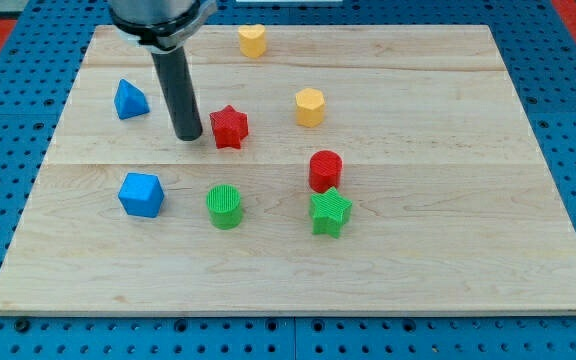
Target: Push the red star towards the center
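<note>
The red star (229, 127) lies on the wooden board (448, 230), left of the middle and towards the view's top. My tip (188, 136) rests on the board just left of the red star, a small gap apart from it. The rod rises from the tip towards the view's top.
A blue triangular block (130, 100) sits at the left. A blue cube-like block (141, 194) lies lower left. A green cylinder (224, 206), a red cylinder (325, 170) and a green star (330, 212) lie near the middle. A yellow hexagon (310, 107) and a yellow heart (252, 41) lie towards the top.
</note>
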`<state>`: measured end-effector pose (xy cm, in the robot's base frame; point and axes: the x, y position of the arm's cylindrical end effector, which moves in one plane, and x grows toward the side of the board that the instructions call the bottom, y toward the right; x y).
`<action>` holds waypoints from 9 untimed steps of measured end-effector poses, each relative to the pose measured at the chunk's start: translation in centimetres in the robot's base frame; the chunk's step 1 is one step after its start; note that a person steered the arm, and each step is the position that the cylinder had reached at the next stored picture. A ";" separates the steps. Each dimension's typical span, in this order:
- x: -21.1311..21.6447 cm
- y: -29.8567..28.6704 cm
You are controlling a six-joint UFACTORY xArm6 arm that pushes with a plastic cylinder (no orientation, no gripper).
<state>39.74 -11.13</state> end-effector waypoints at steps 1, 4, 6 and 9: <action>0.0 3.0; -4.7 0.4; -5.2 4.9; -1.9 9.9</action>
<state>37.85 -1.26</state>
